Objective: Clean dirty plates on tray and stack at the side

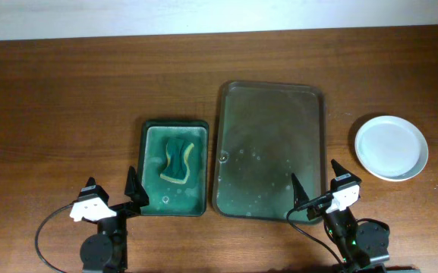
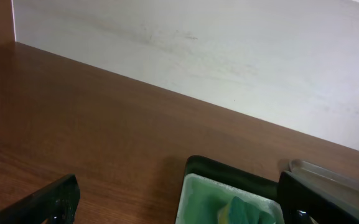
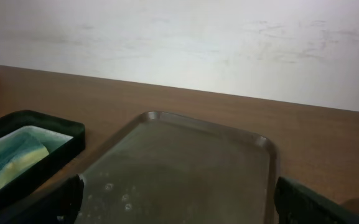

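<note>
The dark grey-green tray (image 1: 270, 98) lies at the table's middle with water drops on it and no plates; it also shows in the right wrist view (image 3: 185, 168). The white plates (image 1: 391, 147) sit stacked on the table right of the tray; how many are in the stack cannot be told. My left gripper (image 1: 111, 189) is open and empty at the front edge, left of the sponge basin. My right gripper (image 1: 314, 178) is open and empty over the tray's near edge. Its fingers frame the tray in the right wrist view (image 3: 179, 202).
A green basin (image 1: 174, 168) holding a teal and yellow sponge (image 1: 177, 158) sits left of the tray; it shows in the left wrist view (image 2: 229, 199). Bare brown wood lies at the far and left sides. A pale wall stands behind the table.
</note>
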